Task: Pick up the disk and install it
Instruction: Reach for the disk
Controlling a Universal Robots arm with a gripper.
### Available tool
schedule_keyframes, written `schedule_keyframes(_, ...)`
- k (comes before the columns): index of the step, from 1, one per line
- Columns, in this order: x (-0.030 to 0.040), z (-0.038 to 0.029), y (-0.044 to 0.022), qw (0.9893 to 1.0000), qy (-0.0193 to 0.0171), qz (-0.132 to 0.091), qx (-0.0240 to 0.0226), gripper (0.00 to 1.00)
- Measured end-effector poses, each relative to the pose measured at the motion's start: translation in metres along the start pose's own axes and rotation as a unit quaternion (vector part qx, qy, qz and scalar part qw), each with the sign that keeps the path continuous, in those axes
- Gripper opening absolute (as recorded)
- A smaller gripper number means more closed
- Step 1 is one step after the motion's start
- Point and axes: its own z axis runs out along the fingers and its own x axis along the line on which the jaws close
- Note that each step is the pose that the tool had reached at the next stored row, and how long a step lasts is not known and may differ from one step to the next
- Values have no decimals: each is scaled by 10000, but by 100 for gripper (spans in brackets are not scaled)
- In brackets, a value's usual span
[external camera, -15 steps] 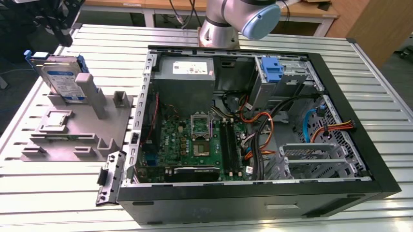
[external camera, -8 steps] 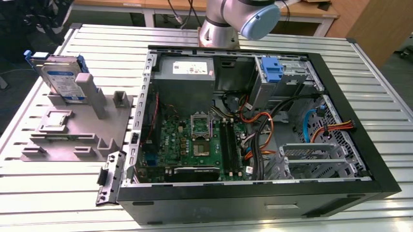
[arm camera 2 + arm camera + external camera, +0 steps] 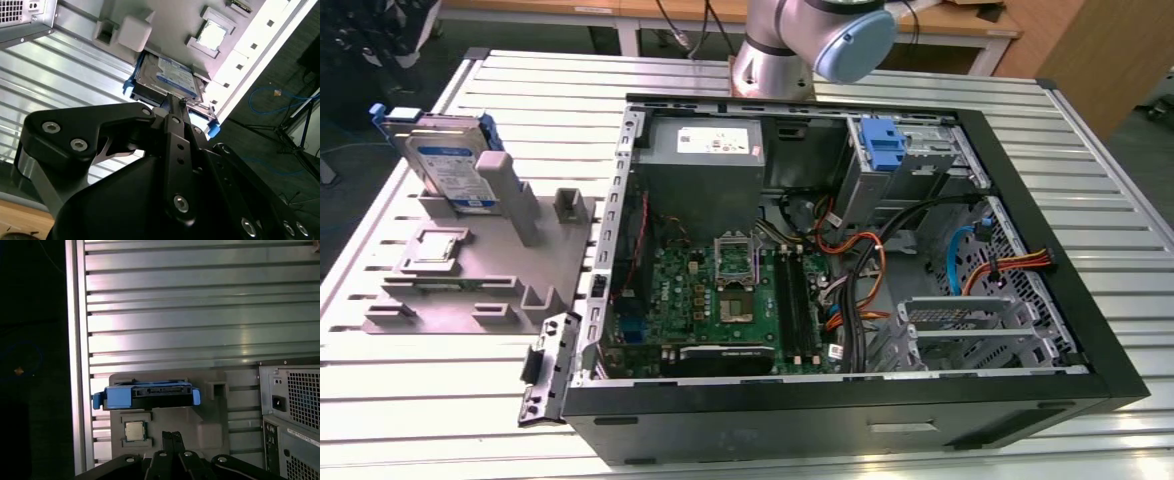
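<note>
Claw (image 3: 172, 435) closed, empty, hovering apart from disk (image 3: 146, 396) upright in holder (image 3: 210, 412).

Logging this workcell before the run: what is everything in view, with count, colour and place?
disk: one, silver-grey in blue carrier, upright in the fixture.
fixture: one, grey, on the table at the exterior view's left.
processor chip: one, silver, seated in the fixture.
computer case: one, black, open, mid-table.
power supply: one, grey, inside the case.
motherboard: one, green, on the case floor.
cables: several, orange, blue and black, inside the case.
table: one, silver, slatted.
arm: one, grey, beyond the case in the exterior view.
end effector: one, black, shut, holding nothing, facing the disk.
</note>
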Motion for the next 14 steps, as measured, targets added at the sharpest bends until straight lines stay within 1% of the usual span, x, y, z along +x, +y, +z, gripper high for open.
schedule_keyframes(4, 73, 1, -5, 10000, 1, 0, -1, 10)
schedule_keyframes(8, 129, 2, -4, 10000, 2, 0, -1, 10)
schedule_keyframes(14, 207, 12, 36, 10000, 2, 0, -2, 10)
